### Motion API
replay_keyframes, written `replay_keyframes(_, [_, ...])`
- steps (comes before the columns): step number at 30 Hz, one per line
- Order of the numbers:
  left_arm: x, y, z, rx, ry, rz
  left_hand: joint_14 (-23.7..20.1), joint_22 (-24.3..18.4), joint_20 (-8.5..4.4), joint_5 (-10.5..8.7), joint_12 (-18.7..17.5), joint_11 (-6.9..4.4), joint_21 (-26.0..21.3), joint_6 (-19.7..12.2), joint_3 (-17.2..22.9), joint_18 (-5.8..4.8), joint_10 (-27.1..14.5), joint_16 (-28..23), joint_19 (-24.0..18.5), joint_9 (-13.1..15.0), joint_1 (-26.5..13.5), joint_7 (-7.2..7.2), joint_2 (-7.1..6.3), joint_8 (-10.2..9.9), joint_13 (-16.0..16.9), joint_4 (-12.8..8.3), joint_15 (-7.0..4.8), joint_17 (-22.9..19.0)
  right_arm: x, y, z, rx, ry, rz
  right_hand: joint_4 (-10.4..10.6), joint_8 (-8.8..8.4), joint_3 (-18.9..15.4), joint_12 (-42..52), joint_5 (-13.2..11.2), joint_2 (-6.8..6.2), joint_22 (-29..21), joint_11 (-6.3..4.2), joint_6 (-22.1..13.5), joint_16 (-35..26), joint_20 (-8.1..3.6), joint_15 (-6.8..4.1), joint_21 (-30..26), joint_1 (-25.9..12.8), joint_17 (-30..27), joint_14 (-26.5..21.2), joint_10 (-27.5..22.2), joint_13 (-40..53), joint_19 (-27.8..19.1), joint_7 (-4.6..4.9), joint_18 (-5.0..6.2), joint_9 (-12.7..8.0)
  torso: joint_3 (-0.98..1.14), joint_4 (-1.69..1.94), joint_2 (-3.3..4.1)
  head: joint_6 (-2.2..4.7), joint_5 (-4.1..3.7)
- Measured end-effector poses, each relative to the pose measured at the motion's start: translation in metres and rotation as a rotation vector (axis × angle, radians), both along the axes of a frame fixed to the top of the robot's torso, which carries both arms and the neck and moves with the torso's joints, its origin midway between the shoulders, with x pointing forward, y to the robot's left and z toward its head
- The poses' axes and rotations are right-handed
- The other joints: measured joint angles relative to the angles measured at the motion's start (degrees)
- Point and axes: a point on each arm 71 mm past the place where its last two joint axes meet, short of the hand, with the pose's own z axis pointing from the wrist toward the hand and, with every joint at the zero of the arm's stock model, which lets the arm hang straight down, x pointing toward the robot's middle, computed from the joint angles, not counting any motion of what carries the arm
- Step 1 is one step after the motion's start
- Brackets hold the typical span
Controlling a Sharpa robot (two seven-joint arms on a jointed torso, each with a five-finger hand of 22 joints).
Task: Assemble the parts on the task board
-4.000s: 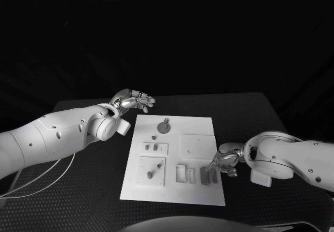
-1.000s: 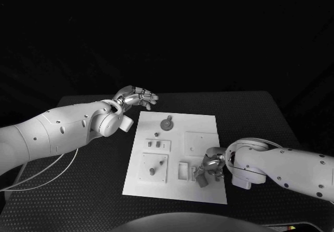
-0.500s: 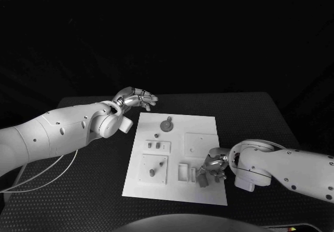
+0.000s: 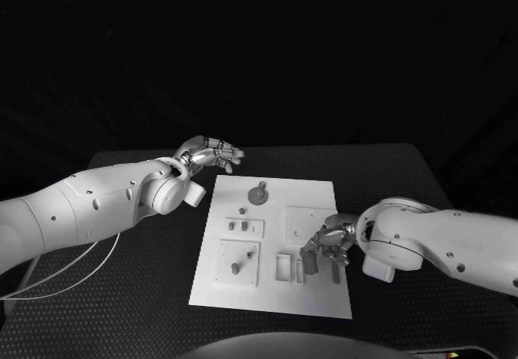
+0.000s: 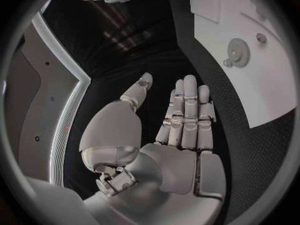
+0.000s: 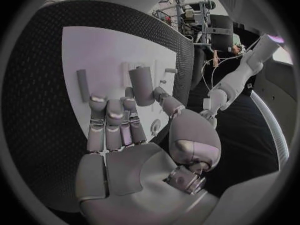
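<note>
The white task board (image 4: 311,191) lies mid-table. My right hand (image 4: 330,241) hovers over its near right part and pinches a grey bar part (image 4: 308,263) between thumb and fingers, holding it just above the board. In the right wrist view the held bar (image 6: 142,85) stands up from the right hand (image 6: 125,130). A second grey bar (image 4: 334,272) lies flat on the board, also seen as the lying bar (image 6: 82,85). My left hand (image 4: 212,155) hangs part open beyond the board's far left corner, fingers loosely curled.
A round gear-like piece (image 4: 256,194) sits at the board's far end, also seen as the gear (image 5: 237,49). Small pegs (image 4: 239,224), a square plate with a peg (image 4: 237,262) and a slotted block (image 4: 283,268) occupy the board's left and middle.
My right hand has picked one grey bar up off the board's near right and carried it slightly left and away from me. The left hand has stayed put.
</note>
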Motion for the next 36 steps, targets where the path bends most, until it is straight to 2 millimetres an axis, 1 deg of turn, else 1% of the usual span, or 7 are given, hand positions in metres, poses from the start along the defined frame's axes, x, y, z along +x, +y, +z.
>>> replay_keyframes(6, [0.0, 0.0, 0.0, 0.0, 0.001, 0.0, 0.0, 0.06, 0.0, 0.0, 0.0, 0.11, 0.0, 0.0, 0.15, 0.0, -0.12, 0.0, 0.0, 0.0, -0.21, 0.0, 0.21, 0.0, 0.0, 0.17, 0.0, 0.03, 0.004, 0.01, -0.001, 0.019, 0.031, -0.013, 0.16, 0.0, 0.16, -0.21, -0.28, -0.13, 0.0, 0.0, 0.08, 0.0, 0.01, 0.0, 0.0, -0.13, 0.07, 0.01, 0.01, 0.1, 0.0, -0.08, 0.01, -0.09, -0.02, 0.04, 0.03, -0.19, 0.05])
replay_keyframes(11, [0.0, -0.001, 0.0, -0.001, 0.002, -0.003, 0.0, 0.13, 0.0, 0.0, 0.0, -0.06, -0.23, 0.0, -0.02, 0.0, -0.29, 0.0, 0.0, 0.0, -0.34, 0.0, 0.34, 0.0, 0.0, 0.35, 0.0, 0.13, 0.008, 0.017, -0.003, 0.025, 0.047, -0.022, 0.39, 0.0, 0.4, -0.22, -0.28, -0.37, 0.0, 0.0, 0.19, 0.0, 0.01, 0.01, 0.0, -0.97, 0.16, 0.02, 0.0, 0.21, 0.0, -0.19, 0.01, -0.09, -0.09, 0.04, 0.03, -0.25, 0.05])
replay_keyframes(17, [0.0, -0.004, 0.0, -0.002, 0.002, -0.007, 0.0, 0.13, 0.0, 0.0, 0.0, -0.06, -0.23, 0.0, 0.14, 0.0, -0.29, 0.0, 0.0, -0.05, -0.45, 0.0, 0.45, 0.0, 0.0, 0.5, 0.0, 0.13, 0.01, 0.027, -0.006, 0.031, 0.058, -0.017, 0.21, 0.0, 0.57, -0.22, -0.28, -0.44, 0.0, 0.0, 0.19, 0.0, 0.02, 0.03, 0.0, -1.02, 0.22, 0.03, 0.0, 0.28, 0.0, -0.19, 0.01, -0.09, -0.08, 0.07, 0.03, -0.36, -0.01])
replay_keyframes(21, [-0.001, -0.006, 0.001, -0.004, 0.002, -0.012, 0.0, 0.13, 0.0, 0.0, 0.0, -0.06, -0.23, 0.0, 0.14, 0.0, -0.29, 0.0, 0.0, -0.05, -0.44, 0.0, 0.44, 0.0, 0.0, 0.5, 0.0, 0.13, 0.008, 0.03, -0.012, 0.029, 0.068, -0.015, 0.21, 0.0, 0.57, -0.22, -0.28, -0.2, 0.0, 0.0, 0.18, 0.0, 0.03, 0.09, 0.0, -1.26, 0.22, 0.09, 0.0, 0.33, 0.0, -0.19, 0.01, -0.09, -0.04, 0.04, 0.04, -0.4, -0.01])
replay_keyframes(27, [-0.001, -0.007, 0.001, -0.005, 0.003, -0.014, 0.0, 0.13, 0.0, 0.0, 0.0, -0.06, -0.23, 0.0, 0.14, 0.0, -0.29, 0.0, 0.0, -0.04, -0.44, 0.0, 0.44, 0.0, 0.0, 0.5, 0.0, 0.18, 0.004, 0.03, -0.022, 0.024, 0.089, -0.019, 0.21, 0.0, 0.57, -0.23, -0.28, -0.51, 0.0, 0.01, 0.18, 0.0, 0.04, -0.08, 0.0, -1.56, 0.3, -0.12, -0.01, 0.35, 0.02, -0.19, 0.01, -0.03, -0.04, 0.01, 0.04, -0.62, 0.14])
replay_keyframes(35, [-0.001, -0.008, 0.001, -0.006, 0.003, -0.015, 0.0, 0.19, 0.0, 0.0, 0.0, -0.06, -0.23, 0.0, 0.14, 0.0, -0.29, -0.25, 0.0, -0.04, -0.44, 0.0, 0.44, 0.0, 0.0, 0.5, 0.0, 0.19, 0.001, 0.035, -0.026, 0.021, 0.092, -0.007, 0.22, 0.0, 0.57, -0.47, -0.28, -0.51, 0.0, 0.01, 0.18, 0.0, 0.12, -0.06, 0.0, -1.56, 0.29, -0.14, -0.01, 0.41, -0.35, -0.19, 0.06, -0.03, -0.02, 0.01, 0.04, -0.76, 0.27])
replay_keyframes(36, [-0.001, -0.008, 0.001, -0.006, 0.003, -0.015, 0.0, 0.19, 0.0, 0.0, 0.0, -0.06, -0.23, 0.0, 0.14, 0.0, -0.29, -0.25, 0.0, -0.04, -0.44, 0.0, 0.44, 0.0, 0.0, 0.5, 0.0, 0.23, 0.001, 0.035, -0.026, 0.02, 0.091, -0.006, 0.21, 0.0, 0.57, -0.47, -0.28, -0.29, 0.0, 0.01, 0.18, 0.0, 0.12, -0.06, 0.0, -1.78, 0.31, -0.14, -0.01, 0.41, -0.34, -0.19, 0.06, -0.03, -0.03, 0.01, 0.04, -0.78, 0.29])
